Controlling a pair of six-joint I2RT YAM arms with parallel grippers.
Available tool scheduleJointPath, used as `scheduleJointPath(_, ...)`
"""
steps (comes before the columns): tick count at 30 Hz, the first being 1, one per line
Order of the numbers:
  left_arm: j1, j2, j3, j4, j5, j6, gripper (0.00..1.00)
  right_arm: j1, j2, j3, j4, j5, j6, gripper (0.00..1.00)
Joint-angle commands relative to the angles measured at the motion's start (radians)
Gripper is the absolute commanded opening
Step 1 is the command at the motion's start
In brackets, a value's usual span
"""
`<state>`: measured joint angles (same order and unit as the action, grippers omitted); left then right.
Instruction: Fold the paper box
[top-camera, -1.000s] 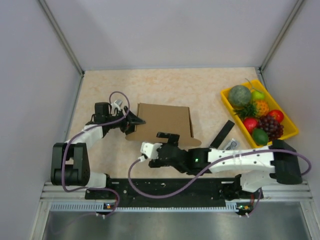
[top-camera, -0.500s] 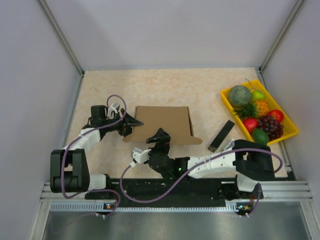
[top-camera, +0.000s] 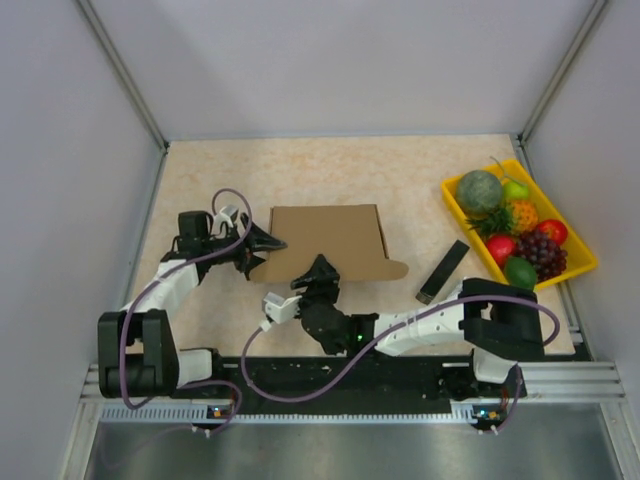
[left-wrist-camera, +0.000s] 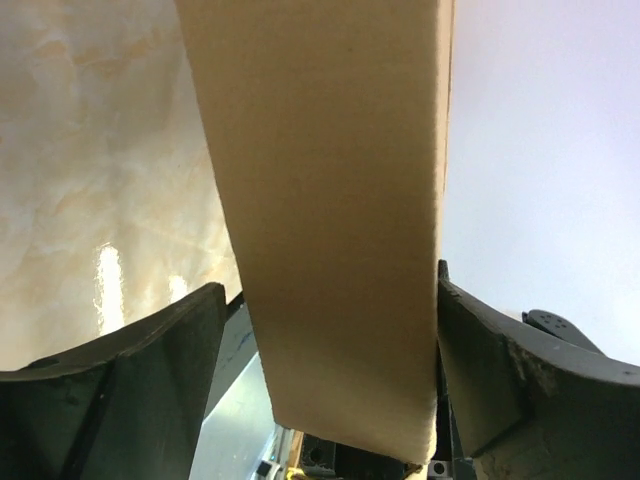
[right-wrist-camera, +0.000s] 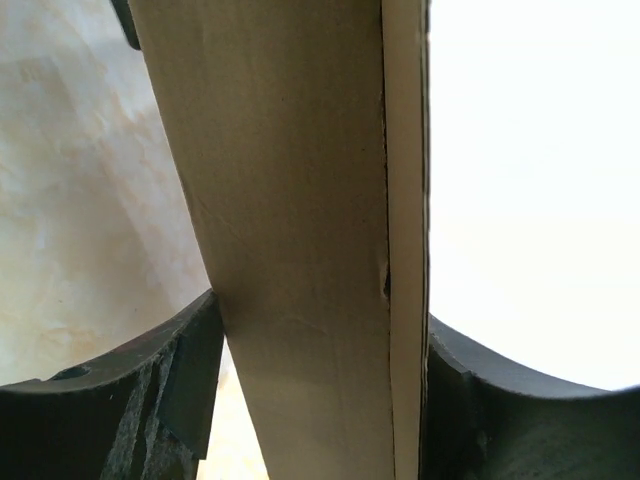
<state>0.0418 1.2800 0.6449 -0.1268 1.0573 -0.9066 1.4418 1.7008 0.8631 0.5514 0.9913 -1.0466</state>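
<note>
While the paper box (top-camera: 328, 235) lies mid-table (top-camera: 420, 170), the right pincer (top-camera: 321, 270) clamps its near edge. The left pincer (top-camera: 270, 243) straddles the left edge slackly, one finger clear. The right should probably hold firm on the crease until the left backs off.

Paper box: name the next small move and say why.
Probably back the left gripper off the paper box: its jaws stand open, with a gap beside the cardboard, while the right gripper seems closed on the near edge.

Yellow fruit tray (top-camera: 584, 259) sits near black bar (top-camera: 443, 271).
</note>
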Motion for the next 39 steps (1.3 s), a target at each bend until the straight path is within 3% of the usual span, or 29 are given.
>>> scheduleJointPath(1,-0.003,-0.059,0.034,-0.13,-0.028,0.151,0.91,-0.032,-0.102,0.036,-0.057,-0.016,0.083,0.47)
scheduleJointPath(4,0.0,-0.1,0.105,-0.305,-0.135,0.3,0.95,-0.041,-0.139,0.065,-0.194,-0.04,0.158,0.43)
scheduleJointPath(5,-0.002,-0.114,0.119,-0.335,-0.16,0.367,0.98,-0.046,-0.153,0.077,-0.311,-0.068,0.187,0.43)
scheduleJointPath(8,0.01,-0.206,0.165,-0.447,-0.324,0.454,0.98,-0.06,-0.194,0.151,-0.606,-0.167,0.332,0.43)
scheduleJointPath(10,0.023,-0.296,0.196,-0.483,-0.478,0.495,0.98,-0.066,-0.216,0.18,-0.692,-0.196,0.382,0.44)
scheduleJointPath(11,0.023,-0.326,0.208,-0.481,-0.531,0.503,0.98,-0.084,-0.225,0.238,-0.843,-0.26,0.42,0.45)
scheduleJointPath(13,0.023,-0.401,0.228,-0.446,-0.641,0.508,0.98,-0.101,-0.237,0.284,-0.941,-0.314,0.497,0.45)
scheduleJointPath(14,0.023,-0.433,0.236,-0.441,-0.67,0.517,0.98,-0.125,-0.243,0.347,-1.017,-0.424,0.523,0.46)
scheduleJointPath(18,0.021,-0.461,0.248,-0.41,-0.66,0.534,0.98,-0.191,-0.214,0.493,-1.315,-0.627,0.625,0.46)
scheduleJointPath(25,0.02,-0.522,0.242,-0.415,-0.563,0.571,0.92,-0.305,-0.139,0.631,-1.473,-0.905,0.671,0.47)
scheduleJointPath(33,0.02,-0.628,0.164,-0.387,-0.551,0.551,0.91,-0.374,0.032,0.774,-1.571,-0.961,0.646,0.45)
scheduleJointPath(39,0.02,-0.633,0.153,-0.375,-0.562,0.568,0.91,-0.437,0.102,0.846,-1.579,-1.037,0.631,0.53)
